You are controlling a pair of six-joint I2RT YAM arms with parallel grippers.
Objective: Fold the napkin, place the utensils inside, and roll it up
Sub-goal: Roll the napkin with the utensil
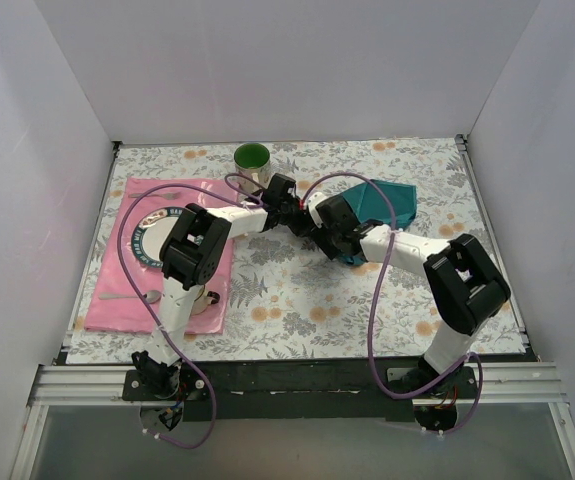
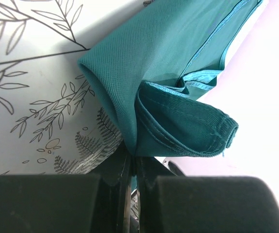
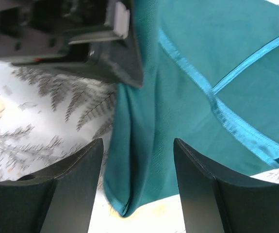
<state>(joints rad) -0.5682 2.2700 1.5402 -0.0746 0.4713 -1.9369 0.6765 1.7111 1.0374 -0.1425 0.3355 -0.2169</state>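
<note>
The teal napkin (image 1: 389, 203) lies bunched at the back right of the table, partly lifted near the middle. My left gripper (image 1: 293, 207) is shut on a folded edge of it; in the left wrist view the cloth (image 2: 168, 73) runs down into the closed jaws (image 2: 133, 158). My right gripper (image 1: 335, 232) stands open just beside the left one. A hanging fold of napkin (image 3: 144, 160) sits between its spread fingers (image 3: 137, 145), and they do not press it. Two slim utensils lie on the pink placemat (image 1: 117, 300) at the left.
A plate (image 1: 139, 243) rests on the placemat, partly hidden by the left arm. A green cup (image 1: 252, 157) stands at the back centre. White walls close in the table on three sides. The left gripper body (image 3: 71, 43) fills the top left of the right wrist view.
</note>
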